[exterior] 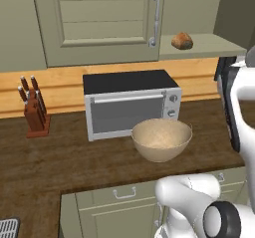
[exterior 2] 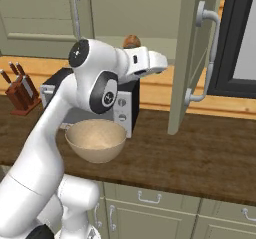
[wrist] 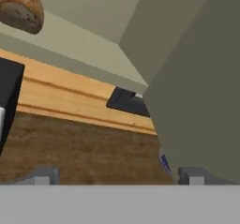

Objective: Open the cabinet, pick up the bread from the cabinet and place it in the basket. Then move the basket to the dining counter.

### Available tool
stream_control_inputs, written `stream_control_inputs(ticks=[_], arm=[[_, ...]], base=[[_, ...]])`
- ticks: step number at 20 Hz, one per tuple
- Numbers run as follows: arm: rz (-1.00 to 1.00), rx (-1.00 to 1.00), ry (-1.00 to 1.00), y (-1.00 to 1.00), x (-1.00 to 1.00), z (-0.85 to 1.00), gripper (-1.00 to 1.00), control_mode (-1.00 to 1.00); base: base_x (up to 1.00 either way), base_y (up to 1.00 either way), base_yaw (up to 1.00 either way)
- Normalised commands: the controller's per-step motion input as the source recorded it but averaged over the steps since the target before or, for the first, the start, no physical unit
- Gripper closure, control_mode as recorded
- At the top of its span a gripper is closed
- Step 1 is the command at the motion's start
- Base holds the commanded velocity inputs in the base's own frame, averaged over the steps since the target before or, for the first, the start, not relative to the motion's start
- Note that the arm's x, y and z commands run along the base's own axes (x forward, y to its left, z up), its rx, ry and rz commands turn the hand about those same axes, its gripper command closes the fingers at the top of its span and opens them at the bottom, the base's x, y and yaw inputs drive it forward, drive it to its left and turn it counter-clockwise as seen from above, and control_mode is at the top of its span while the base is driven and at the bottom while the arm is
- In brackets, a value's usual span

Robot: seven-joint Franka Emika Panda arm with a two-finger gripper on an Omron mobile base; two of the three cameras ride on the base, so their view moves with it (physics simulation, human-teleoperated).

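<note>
Nearest, basket (exterior: 162,139) standing near the counter's (exterior: 60,157) front edge, just before the microwave (exterior: 130,102). Gripper (wrist: 117,176) spread wide, holding nothing, hanging beside the swung-open cabinet (exterior 2: 192,58) door. Farthest, bread (exterior: 182,41) resting near the shelf's front edge inside. Probably light, crusty, a little crushable; best pinched gently across its rounded middle. No legible writing or brands.
</note>
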Motion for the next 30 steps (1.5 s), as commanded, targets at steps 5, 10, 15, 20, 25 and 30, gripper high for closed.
stream_control_inputs(ticks=[5,10,15,20,25,30], arm=[[0.0,0.31,0.05,0.92,0.47,0.8,-1.0,-1.0],[0.03,0.47,0.13,0.21,0.54,0.49,-1.0,-1.0],[0.0,0.25,0.16,0.21,0.56,-0.12,-1.0,-1.0],[0.04,0.13,0.02,0.0,0.5,-0.15,-1.0,-1.0],[0.13,0.0,-0.13,0.09,0.55,-0.55,-1.0,-1.0],[0.06,0.02,-0.1,0.01,0.57,-0.17,-1.0,-1.0]], base=[[0.0,0.0,0.0],[0.0,0.0,0.0],[0.0,0.0,0.0],[0.0,0.0,0.0],[0.0,0.0,0.0],[0.0,0.0,0.0]])
